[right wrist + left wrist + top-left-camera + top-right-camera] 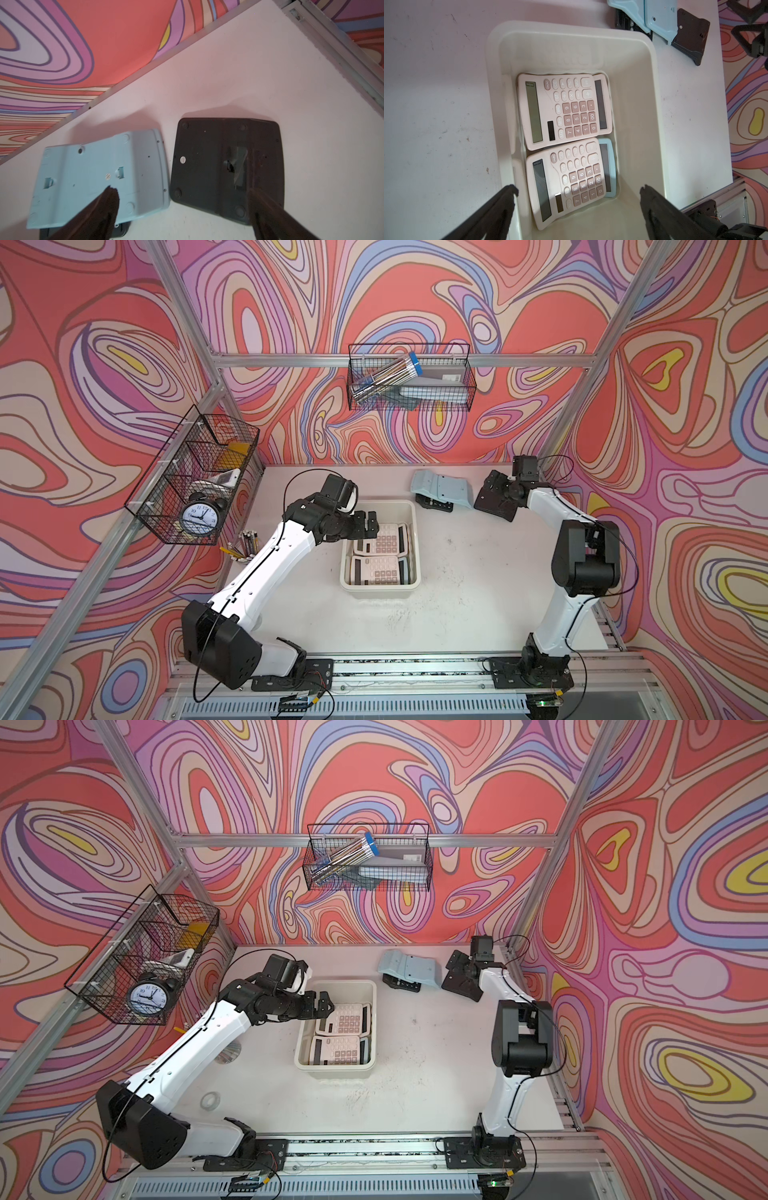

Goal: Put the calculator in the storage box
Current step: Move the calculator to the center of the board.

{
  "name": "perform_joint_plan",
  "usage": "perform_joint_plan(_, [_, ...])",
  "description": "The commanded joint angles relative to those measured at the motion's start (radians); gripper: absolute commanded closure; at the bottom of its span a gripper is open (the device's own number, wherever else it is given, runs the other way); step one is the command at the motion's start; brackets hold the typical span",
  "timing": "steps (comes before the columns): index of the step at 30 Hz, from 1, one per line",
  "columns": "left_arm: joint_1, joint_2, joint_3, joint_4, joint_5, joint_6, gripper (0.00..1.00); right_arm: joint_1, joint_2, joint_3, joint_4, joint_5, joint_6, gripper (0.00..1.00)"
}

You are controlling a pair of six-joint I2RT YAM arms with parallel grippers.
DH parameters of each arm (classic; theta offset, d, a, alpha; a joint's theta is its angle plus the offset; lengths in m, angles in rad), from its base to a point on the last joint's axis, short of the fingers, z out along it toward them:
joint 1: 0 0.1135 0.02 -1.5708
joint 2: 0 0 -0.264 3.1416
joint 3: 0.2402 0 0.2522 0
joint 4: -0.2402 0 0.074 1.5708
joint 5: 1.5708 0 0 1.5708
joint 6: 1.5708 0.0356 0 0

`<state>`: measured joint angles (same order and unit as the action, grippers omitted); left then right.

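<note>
Left hand point(372, 523) hung wide open, empty, over storage box point(380, 590). Two pink calculators point(380, 541) lay inside it, on top. Right of box, blue calculator point(99, 178) and black calculator point(226, 164) lay face-down on worktop point(457, 572). Right hand point(181, 192) was wide open and empty above them. Best to centre on black, clear of blue.

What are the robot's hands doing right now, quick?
Left gripper: open, holding nothing, above the storage box.
Right gripper: open, holding nothing.

In the storage box point(643, 104), one calculator point(571, 182) lies between the left fingers point(505, 200), another calculator point(564, 110) just beyond the fingertips.
</note>
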<state>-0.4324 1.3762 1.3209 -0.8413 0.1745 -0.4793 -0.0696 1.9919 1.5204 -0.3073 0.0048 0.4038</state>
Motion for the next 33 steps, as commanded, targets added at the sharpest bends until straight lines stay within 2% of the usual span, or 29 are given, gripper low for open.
perform_joint_plan(1, [-0.002, -0.058, -0.015, 0.019, 0.005, -0.003, 0.01, -0.019, 0.096, 0.11, -0.037, 0.078, -0.069, 0.02])
perform_joint_plan(10, [-0.003, -0.099, -0.042, 0.024, -0.002, -0.007, 0.01, -0.066, 0.34, 0.399, -0.174, 0.027, -0.203, 0.08])
perform_joint_plan(18, [-0.002, -0.076, -0.029, 0.034, 0.039, -0.012, 0.01, -0.114, 0.492, 0.578, -0.35, -0.12, -0.286, 0.08])
perform_joint_plan(24, [-0.003, -0.072, -0.028, 0.044, 0.054, -0.018, 0.01, -0.113, 0.456, 0.481, -0.371, -0.2, -0.312, 0.09])
perform_joint_plan(33, [-0.008, -0.053, -0.002, 0.044, 0.071, -0.004, 0.01, -0.112, 0.283, 0.25, -0.359, -0.205, -0.289, 0.12])
